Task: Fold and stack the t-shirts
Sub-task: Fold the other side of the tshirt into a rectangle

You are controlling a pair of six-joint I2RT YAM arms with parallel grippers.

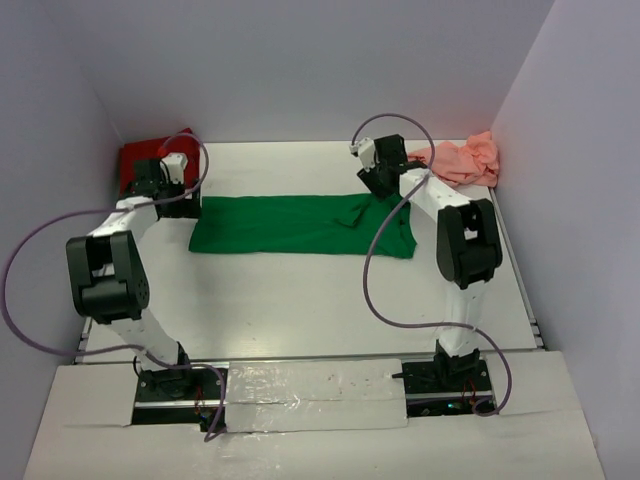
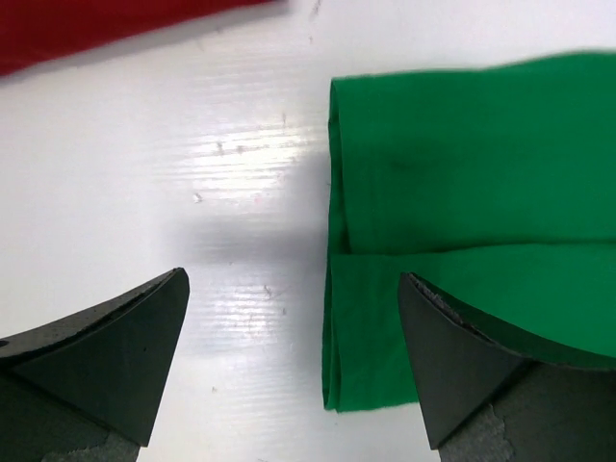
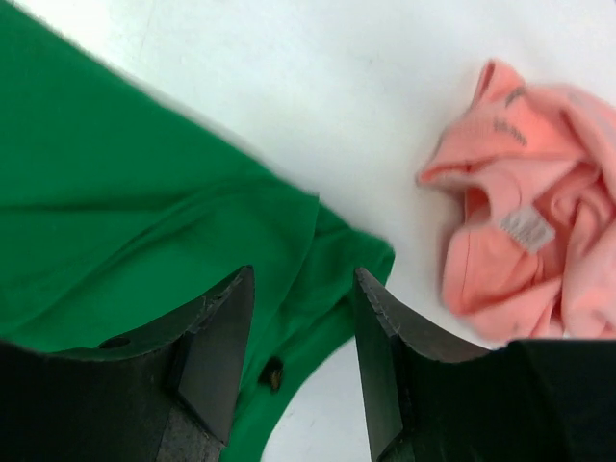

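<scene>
The green shirt (image 1: pixel 300 225) lies flat across the middle of the white table (image 1: pixel 300 310), folded into a long band that runs from one gripper to the other.

Over to the left gripper (image 2: pixel 292 279): its jaws are spread wide and there's nothing in them. The folded end of the green shirt (image 2: pixel 462 192) sits just ahead of the finger on the right of the wrist view and slips under it. At least 2 layers show along that edge. Bare table fills the rest of the gap, beside the green edge, and the space under the other finger. The red shirt (image 2: pixel 96 29) lies further ahead and off to the left, apart from the green one.

Now the right gripper (image 3: pixel 303 274), hanging over the other end: its jaws are parted and no cloth is pinched. A rumpled corner of the green shirt (image 3: pixel 125 212) lies beneath the gap and spreads out to the left. The pink shirt (image 3: pixel 529 231) sits crumpled in a heap ahead and to the right, clear of the green.
</scene>
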